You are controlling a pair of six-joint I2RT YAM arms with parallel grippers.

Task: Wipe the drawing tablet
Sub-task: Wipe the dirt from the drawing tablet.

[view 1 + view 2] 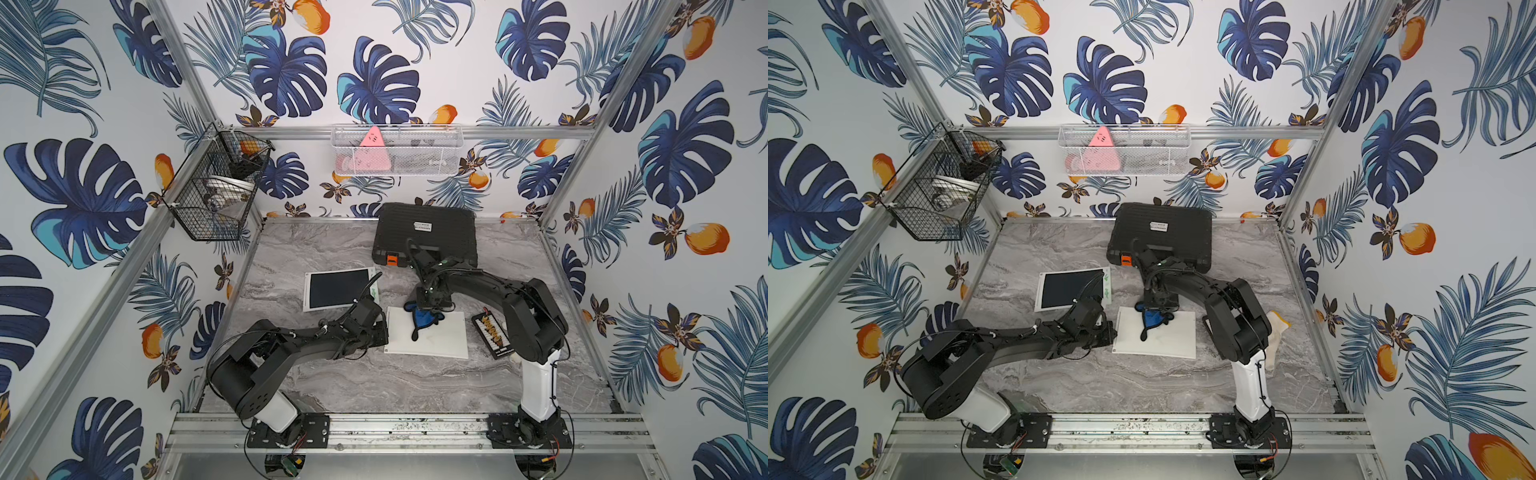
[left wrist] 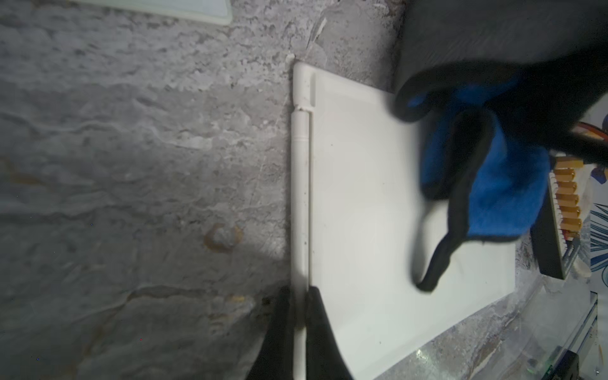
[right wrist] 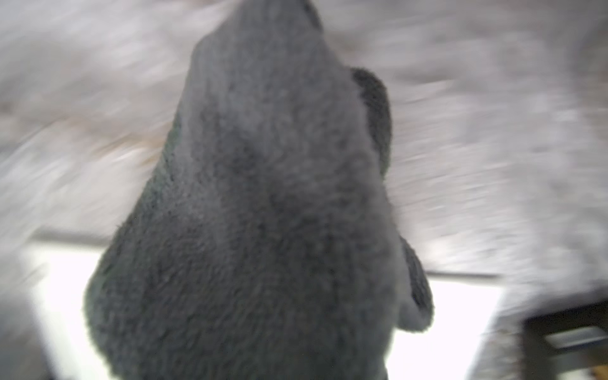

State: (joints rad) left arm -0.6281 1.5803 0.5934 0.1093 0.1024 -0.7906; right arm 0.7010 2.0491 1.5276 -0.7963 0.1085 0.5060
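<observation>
In the right wrist view the middle is covered by the cloth (image 3: 263, 214), and the marble tabletop (image 3: 493, 131) around it is smeared by blur. The right gripper (image 1: 430, 309), clamped on that cloth, is hidden under its own wrist in both top views. The left gripper (image 2: 301, 316), pinched on the edge of the drawing tablet (image 2: 378, 197), is cut off by the picture's border. What is held in the black wire basket (image 1: 199, 224) cannot be made out.

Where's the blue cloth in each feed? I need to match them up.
Top view: cloth at centre, across the white tablet's far edge.
Top view: same spot, tablet beneath.
Left wrist: cloth on the tablet, away from its pen.
Right wrist: cloth close up, looks grey, fills the middle of the frame.
Shared landmark: the white tablet.
</observation>
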